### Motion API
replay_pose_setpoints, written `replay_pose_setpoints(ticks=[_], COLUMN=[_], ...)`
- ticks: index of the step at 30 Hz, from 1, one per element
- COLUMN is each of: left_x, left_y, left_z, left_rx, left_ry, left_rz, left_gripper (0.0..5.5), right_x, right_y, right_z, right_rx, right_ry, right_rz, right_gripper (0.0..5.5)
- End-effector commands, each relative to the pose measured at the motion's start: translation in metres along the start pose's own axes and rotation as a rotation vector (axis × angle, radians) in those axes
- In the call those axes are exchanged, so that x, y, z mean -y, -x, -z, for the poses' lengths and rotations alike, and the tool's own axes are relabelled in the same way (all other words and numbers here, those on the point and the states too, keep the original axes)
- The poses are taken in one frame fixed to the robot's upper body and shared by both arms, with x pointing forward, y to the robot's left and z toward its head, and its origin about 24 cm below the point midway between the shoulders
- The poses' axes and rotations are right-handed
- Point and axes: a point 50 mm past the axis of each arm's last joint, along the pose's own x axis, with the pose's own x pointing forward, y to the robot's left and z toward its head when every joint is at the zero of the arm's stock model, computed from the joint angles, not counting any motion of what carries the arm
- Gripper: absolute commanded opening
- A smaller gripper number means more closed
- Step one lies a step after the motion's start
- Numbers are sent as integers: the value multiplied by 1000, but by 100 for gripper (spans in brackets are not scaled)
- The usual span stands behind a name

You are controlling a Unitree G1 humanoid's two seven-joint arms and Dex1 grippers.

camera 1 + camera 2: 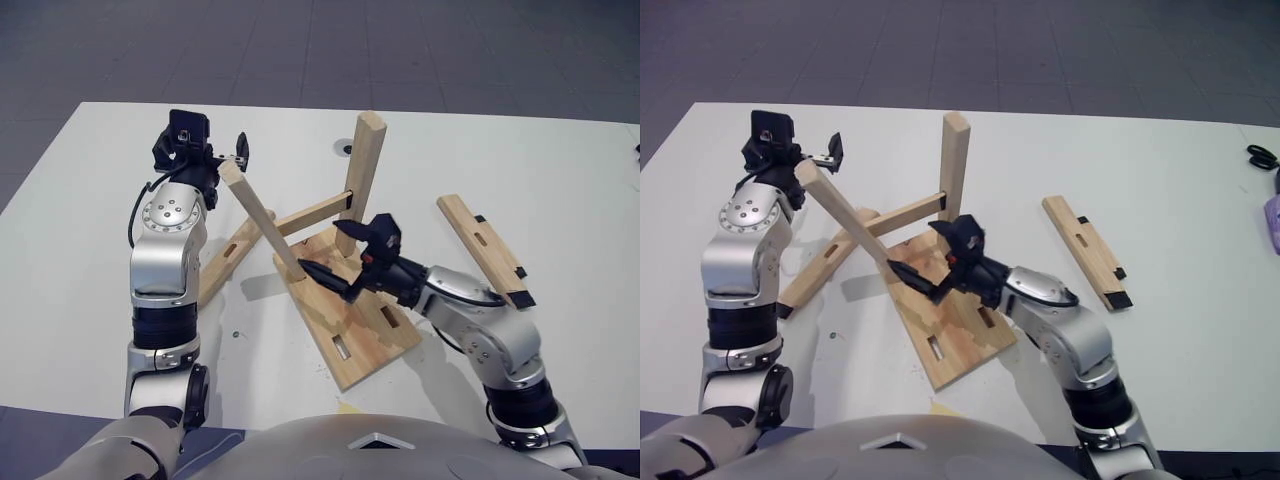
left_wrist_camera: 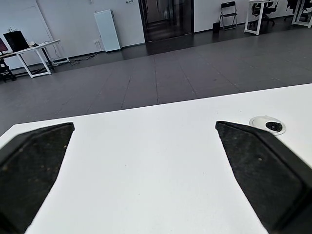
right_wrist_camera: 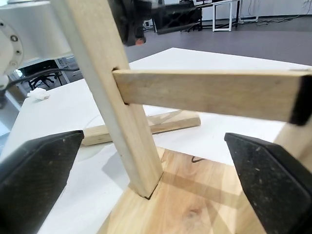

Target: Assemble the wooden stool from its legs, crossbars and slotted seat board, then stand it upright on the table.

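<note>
Lying flat near the middle of the white table (image 1: 80,250), the pale slotted wooden seat board (image 1: 365,345) is seen with two square wooden legs set into it. The upright leg (image 1: 362,170) stands at the board's 12 o'clock end, and the tilted leg (image 1: 262,220) rises from its 10 o'clock edge, leaning away toward 10 o'clock. The two are joined by a flat wooden crossbar (image 1: 315,213). A loose slotted leg (image 1: 222,265) is laid on the table at 9 o'clock of the board, and a second loose leg with black patches (image 1: 482,248) at 2 o'clock, well apart. The right gripper (image 3: 154,135) is held low over the board with its jaws released, spread either side of the tilted leg's foot. The left gripper (image 2: 145,126) is raised just beside that leg's top, jaws released and grasping nothing.
</note>
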Motion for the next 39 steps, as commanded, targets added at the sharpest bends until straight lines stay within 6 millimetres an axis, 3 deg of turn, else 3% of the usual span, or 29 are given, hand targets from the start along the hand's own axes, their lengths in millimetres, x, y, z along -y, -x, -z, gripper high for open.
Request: replay_pose_setpoints(ticks=[1,7,10,12,16,20,23,29,31,36,39], left_x=[-9,-29,-25,-17,-15,-26,-26,-14,-12,-9,-3], left_y=[1,-5,-6,-7,-3,1,4,12,15,21,27], left_z=[6,-6,-5,-4,-6,-15,-23,-24,-19,-11,-6], left_rx=[-36,12,8,4,15,50,81,98,85,76,71], left_ry=[-29,1,6,0,3,-10,-16,-28,-42,-42,-20], left_rz=[-28,-133,-123,-94,-92,-131,-144,-108,-101,-131,-146], left_gripper=[540,540,540,540,540,540,540,540,540,540,540], right_x=[21,83,107,109,79,77,100,168,182,191,192], right_y=[-18,0,9,10,9,49,86,173,194,197,211], right_z=[10,-1,-11,-14,-19,-56,-73,-49,-40,-17,0], right_rx=[-79,-58,-1,36,206,444,486,139,24,-150,-187], right_ry=[67,217,289,277,170,152,235,350,356,414,421], right_rz=[118,467,629,663,524,686,916,1373,1437,1258,1184], right_gripper=[539,539,539,539,539,539,539,539,539,539,539])
